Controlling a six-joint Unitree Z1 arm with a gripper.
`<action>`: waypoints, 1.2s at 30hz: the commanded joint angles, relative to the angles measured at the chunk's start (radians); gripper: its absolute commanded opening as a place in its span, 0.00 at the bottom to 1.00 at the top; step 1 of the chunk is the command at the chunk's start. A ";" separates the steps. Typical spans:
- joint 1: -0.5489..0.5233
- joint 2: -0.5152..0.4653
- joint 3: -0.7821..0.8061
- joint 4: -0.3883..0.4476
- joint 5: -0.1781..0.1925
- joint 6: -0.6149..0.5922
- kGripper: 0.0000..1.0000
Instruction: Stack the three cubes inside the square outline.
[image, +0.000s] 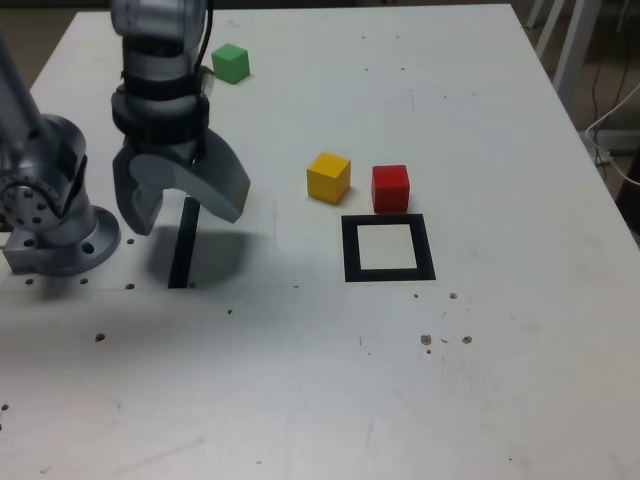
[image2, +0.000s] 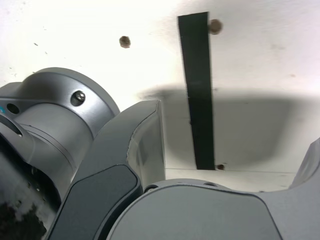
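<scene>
In the exterior view my gripper (image: 183, 212) hangs open and empty over the table's left part, above a straight black strip (image: 183, 245). A yellow cube (image: 328, 177) and a red cube (image: 390, 187) sit side by side just behind the square outline (image: 388, 249), whose white centre holds nothing. A green cube (image: 231, 62) lies far back, just behind the arm. The wrist view shows only my two spread fingers (image2: 135, 150), the black strip (image2: 199, 90) between them and the arm's base; no cube appears there.
The arm's grey base (image: 55, 215) is bolted at the exterior view's left. The white table (image: 330, 380) is flecked with small dark marks. Chair legs (image: 570, 40) stand beyond the far right corner.
</scene>
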 joint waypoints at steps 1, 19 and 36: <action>0.001 0.024 -0.025 0.014 0.004 -0.009 0.99; -0.059 0.195 -0.317 0.103 0.031 -0.076 0.99; -0.069 0.351 -0.572 0.181 0.041 -0.076 0.99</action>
